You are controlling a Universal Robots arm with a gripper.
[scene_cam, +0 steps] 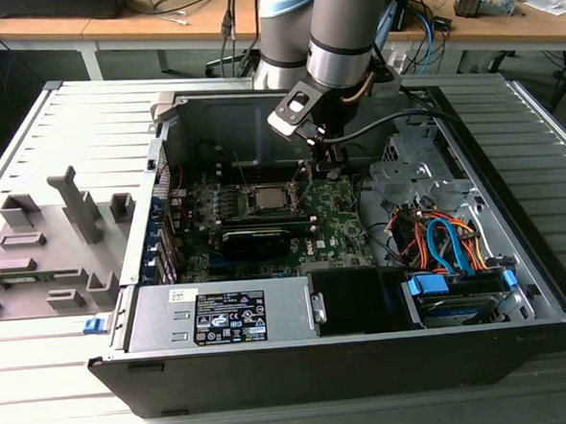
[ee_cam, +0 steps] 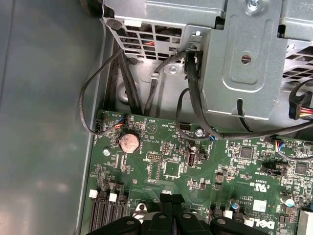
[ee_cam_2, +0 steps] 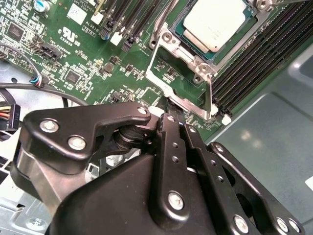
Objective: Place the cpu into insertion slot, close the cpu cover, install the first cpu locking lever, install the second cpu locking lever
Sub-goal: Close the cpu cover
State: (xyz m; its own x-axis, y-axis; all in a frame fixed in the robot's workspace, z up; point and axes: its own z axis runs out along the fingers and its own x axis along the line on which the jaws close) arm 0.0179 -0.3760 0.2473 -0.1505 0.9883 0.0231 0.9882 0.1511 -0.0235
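Since the cpu (ee_cam_2: 215, 22) already lies in the insertion slot (ee_cam_2: 194, 61), your risk sits further toward the exterior view's right; the cpu cover (ee_cam_2: 155, 56) stands raised off the socket; the gripper (ee_cam_2: 171, 117), jaws drawn together, noses at its free edge; push off-centre and you could skid onto the motherboard (ee_cam_2: 88, 58), or drop the frame askew on the chip.

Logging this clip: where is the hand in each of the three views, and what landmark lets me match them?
Exterior view: the hand hangs over the green motherboard, to the exterior view's right of the cpu.
Second wrist view: the hand is in the foreground, at the open cpu cover.
First wrist view: the hand is over the board, short of the coin cell.
Shared landmark: the green motherboard.
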